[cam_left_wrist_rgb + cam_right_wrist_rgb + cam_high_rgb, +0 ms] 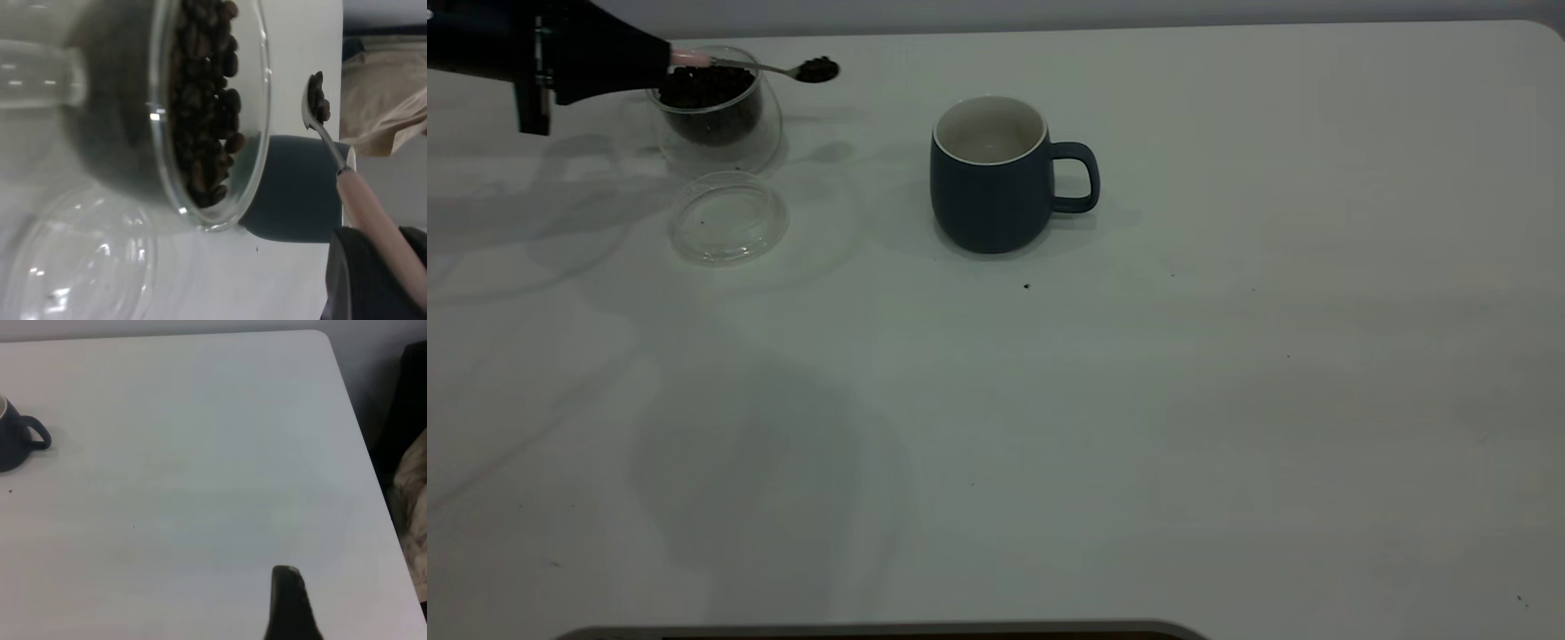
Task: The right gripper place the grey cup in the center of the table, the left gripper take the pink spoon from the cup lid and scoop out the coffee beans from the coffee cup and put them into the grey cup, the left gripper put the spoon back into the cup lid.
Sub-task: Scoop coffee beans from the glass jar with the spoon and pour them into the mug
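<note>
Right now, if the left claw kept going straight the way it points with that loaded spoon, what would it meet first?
Probably the grey cup. The left claw holds the pink spoon over the coffee cup, aimed roughly at the grey cup; depth is unclear, so it may pass above the rim.

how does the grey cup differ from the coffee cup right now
The grey cup is opaque dark blue-grey with a white inside; the coffee cup is clear glass. The grey cup looks empty, while the coffee cup holds coffee beans. The grey cup is the larger and stands mid-table; the coffee cup sits near the far left corner. Both are rounded and upright, but only the grey cup has a loop handle.
</note>
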